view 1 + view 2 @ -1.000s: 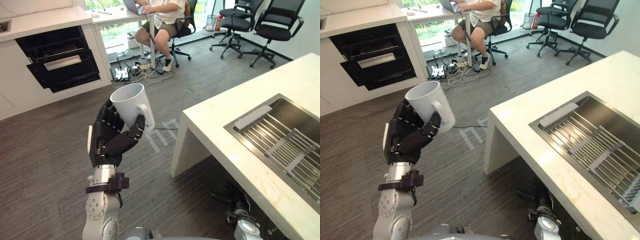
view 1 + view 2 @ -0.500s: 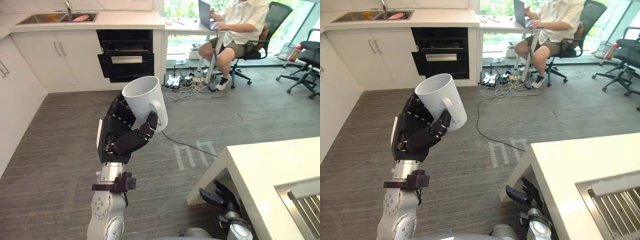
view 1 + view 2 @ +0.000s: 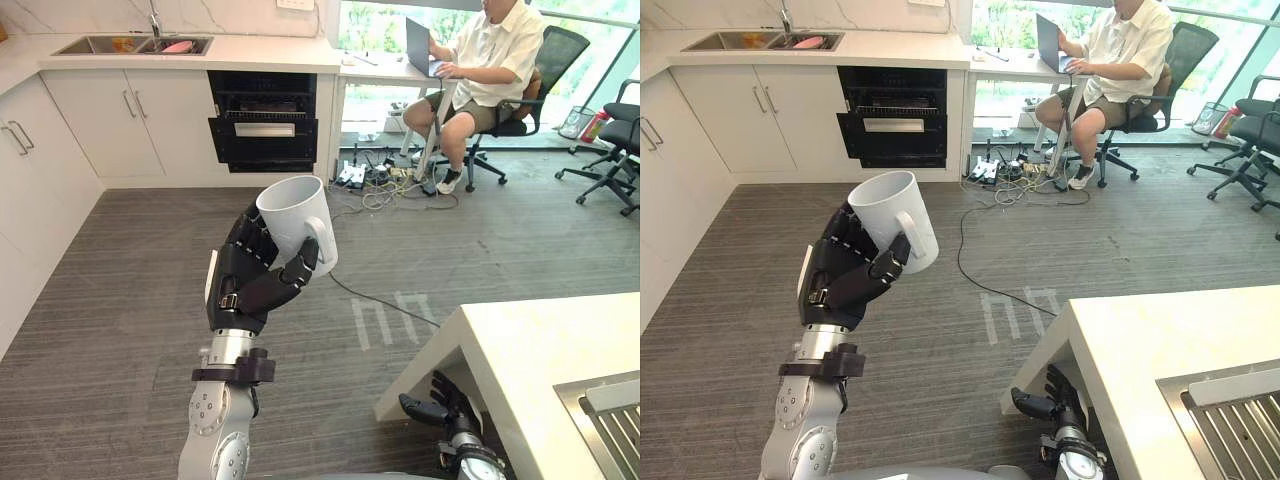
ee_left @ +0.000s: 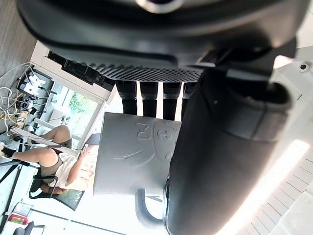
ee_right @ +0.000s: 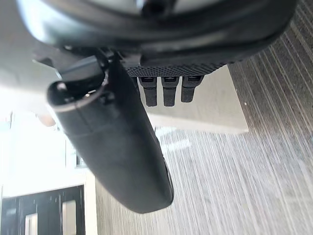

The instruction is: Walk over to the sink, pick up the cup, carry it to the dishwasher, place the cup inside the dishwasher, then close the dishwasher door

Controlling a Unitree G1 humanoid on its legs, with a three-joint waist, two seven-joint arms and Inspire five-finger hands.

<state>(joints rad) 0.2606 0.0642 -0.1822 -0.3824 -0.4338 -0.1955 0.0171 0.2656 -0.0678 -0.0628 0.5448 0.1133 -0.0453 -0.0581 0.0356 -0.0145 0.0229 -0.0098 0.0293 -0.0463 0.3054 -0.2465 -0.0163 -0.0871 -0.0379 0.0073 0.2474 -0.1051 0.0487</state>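
A white cup (image 3: 295, 220) with a handle is held up at chest height, tilted, mouth upward. My left hand (image 3: 245, 285) is shut on it, fingers round the body and thumb by the handle. The cup (image 4: 132, 156) also shows past the fingers in the left wrist view. The black dishwasher (image 3: 262, 120) stands open under the far counter, door dropped a little and racks visible. Low beside the island hangs my right hand (image 3: 435, 408), relaxed and holding nothing.
A white island counter (image 3: 540, 360) with a steel sink (image 3: 610, 410) is at the right. The far counter has another sink (image 3: 130, 45). A person (image 3: 480, 70) sits at a desk beside the dishwasher. Cables (image 3: 385, 180) lie on the floor there; office chairs (image 3: 615, 140) stand far right.
The camera has swung left, so the island sink has slid off to the right and the dishwasher wall now faces me. The cup stays in my left hand.
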